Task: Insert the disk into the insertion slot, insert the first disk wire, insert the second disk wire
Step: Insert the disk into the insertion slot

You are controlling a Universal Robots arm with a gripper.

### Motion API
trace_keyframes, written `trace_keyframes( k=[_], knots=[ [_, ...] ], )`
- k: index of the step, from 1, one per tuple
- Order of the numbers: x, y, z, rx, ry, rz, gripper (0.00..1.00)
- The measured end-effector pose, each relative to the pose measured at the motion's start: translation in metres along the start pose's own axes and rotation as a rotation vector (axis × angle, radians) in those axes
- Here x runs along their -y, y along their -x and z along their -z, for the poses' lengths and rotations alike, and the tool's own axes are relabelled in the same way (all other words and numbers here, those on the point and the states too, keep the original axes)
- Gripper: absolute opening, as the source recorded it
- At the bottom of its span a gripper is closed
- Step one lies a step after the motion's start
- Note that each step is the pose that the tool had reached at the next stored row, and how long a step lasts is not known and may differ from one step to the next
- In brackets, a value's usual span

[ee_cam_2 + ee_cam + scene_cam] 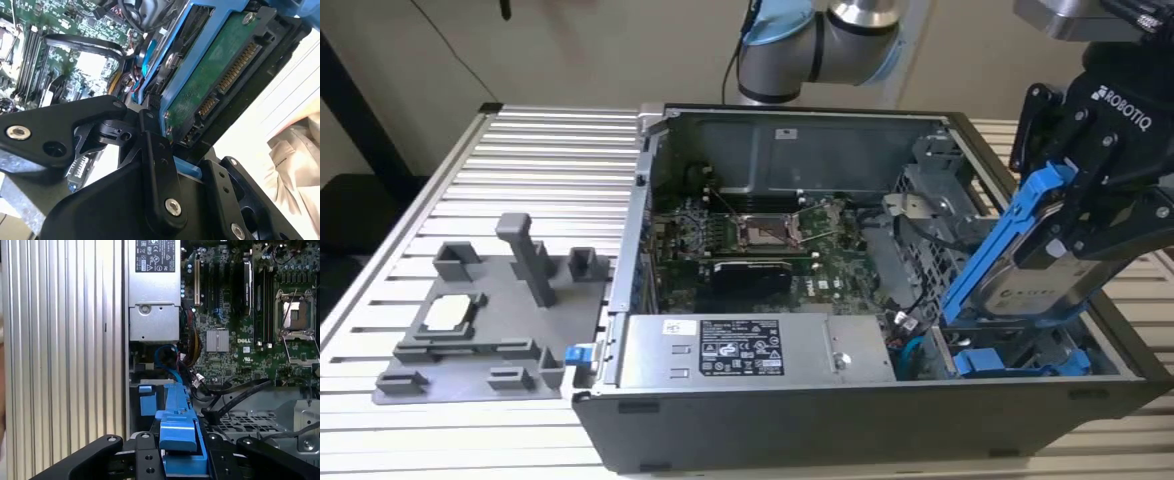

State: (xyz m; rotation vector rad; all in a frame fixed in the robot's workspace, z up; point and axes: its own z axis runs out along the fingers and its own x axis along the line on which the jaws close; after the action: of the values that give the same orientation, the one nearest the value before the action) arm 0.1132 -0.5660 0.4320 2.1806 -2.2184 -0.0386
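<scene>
My gripper is shut on the disk, a silver-grey drive with a white label in a bright blue carrier frame. I hold it tilted steeply on edge above the drive bay at the exterior view's right end of the open computer case. Its lower end hangs just over another blue-ended carrier lying in the bay. In the second wrist view the disk's green circuit-board side and connectors show past my fingers. The first wrist view shows the blue frame clamped in my gripper. A blue cable loops near the bay.
The open case holds a motherboard and a grey power supply. A grey fixture plate with upright posts lies on the slatted table at the exterior view's left. The arm's base stands behind the case. Black cables cross near the bay.
</scene>
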Motion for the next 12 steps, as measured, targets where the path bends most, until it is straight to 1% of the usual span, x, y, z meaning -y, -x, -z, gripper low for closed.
trace_keyframes(
  k=[12],
  knots=[
    [0.0037, -0.0001, -0.0107, 0.0000, 0.0000, 0.000, 0.33]
  ],
)
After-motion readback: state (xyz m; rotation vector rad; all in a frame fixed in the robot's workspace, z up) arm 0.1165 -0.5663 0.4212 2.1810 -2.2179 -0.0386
